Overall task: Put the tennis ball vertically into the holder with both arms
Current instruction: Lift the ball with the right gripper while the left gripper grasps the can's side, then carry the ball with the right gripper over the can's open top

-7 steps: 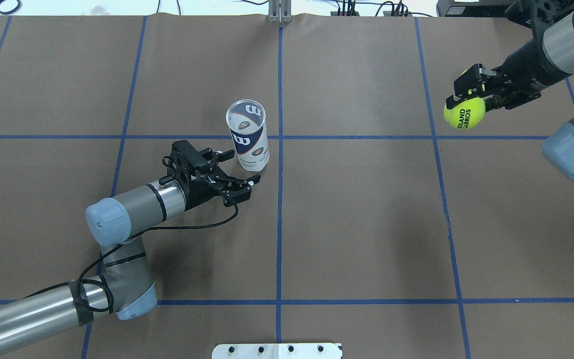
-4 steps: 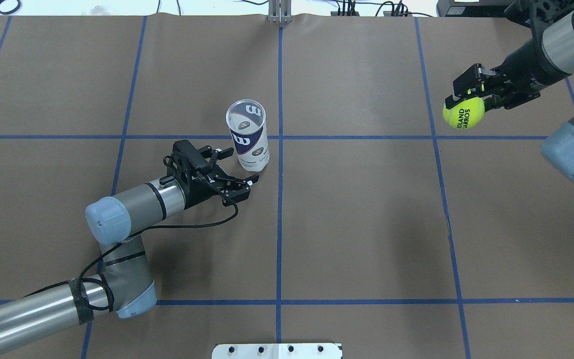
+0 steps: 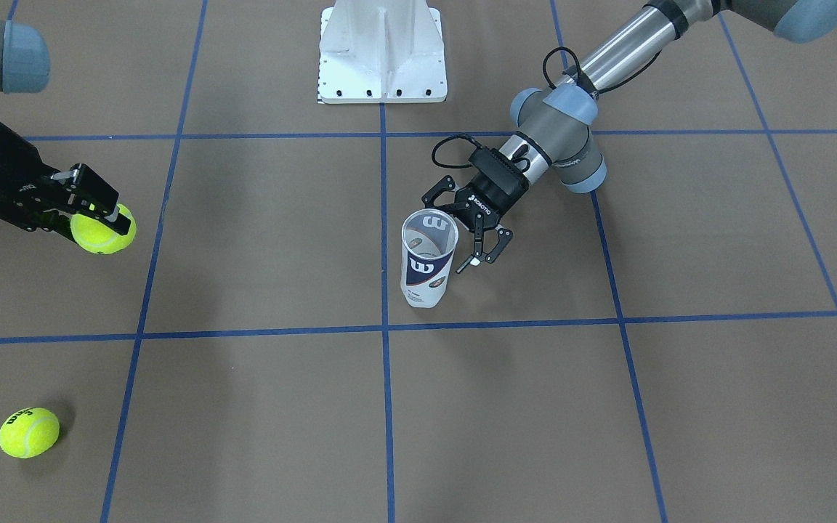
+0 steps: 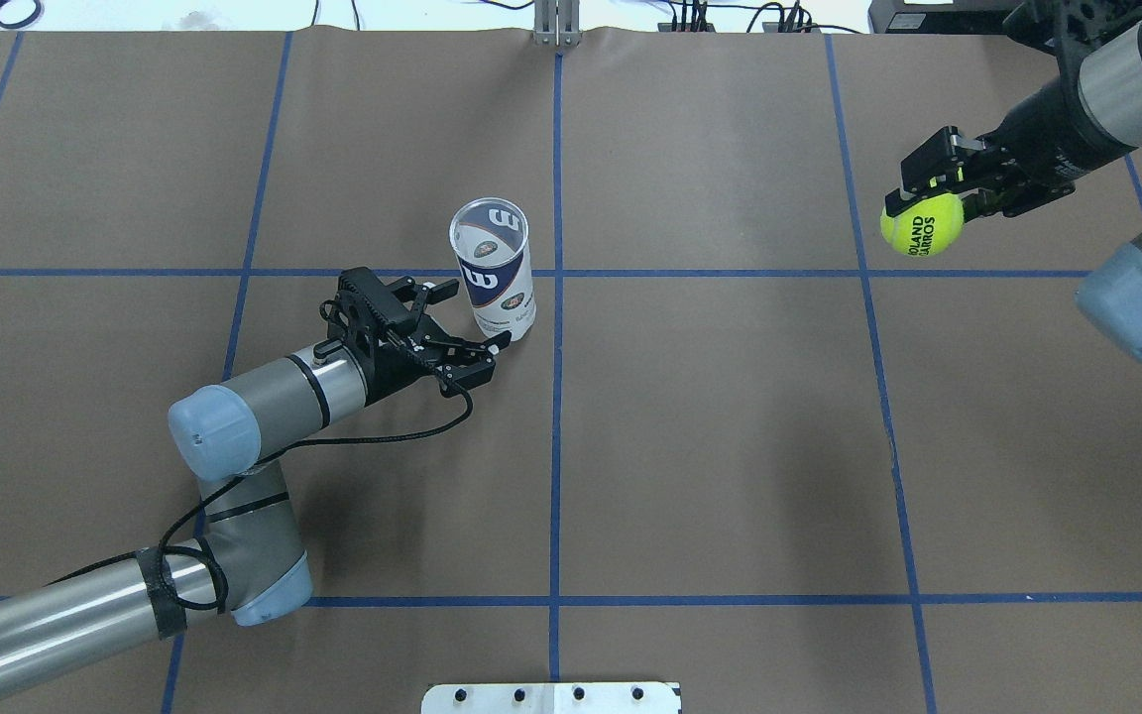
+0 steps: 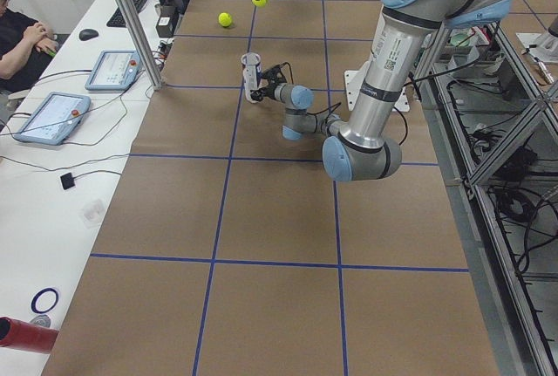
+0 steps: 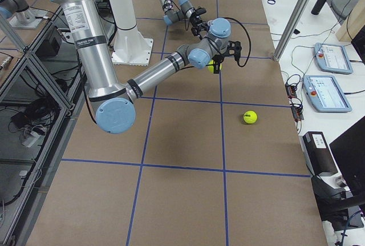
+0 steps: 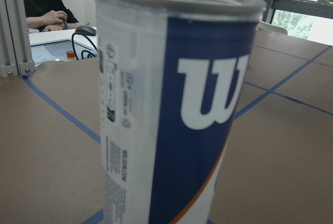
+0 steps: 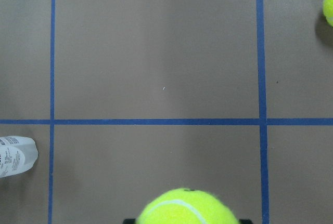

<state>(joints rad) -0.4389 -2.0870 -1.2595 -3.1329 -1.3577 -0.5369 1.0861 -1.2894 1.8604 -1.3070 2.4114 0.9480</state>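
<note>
My left gripper (image 4: 472, 315) sits spread wide, just beside the upright holder (image 4: 492, 268) at the table's middle. My right gripper (image 4: 928, 203) clasps the tennis ball (image 4: 923, 226), well apart to the holder's right.

Overhead and front views opposed, side views endwise, wrist cameras close; holder (image 4: 492, 273) shared.

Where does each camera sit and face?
Front-facing: across table, facing robot, steeply down; left arm at right.
Overhead: behind robot, forward and down; left hand, right hand.
Exterior left: table's end, along it; left arm nearest.
Exterior right: opposite end; right arm nearest.
Left wrist: level, close on holder; no hand.
Right wrist: straight down; held tennis ball.
Shared: both wrist views show holder.
</note>
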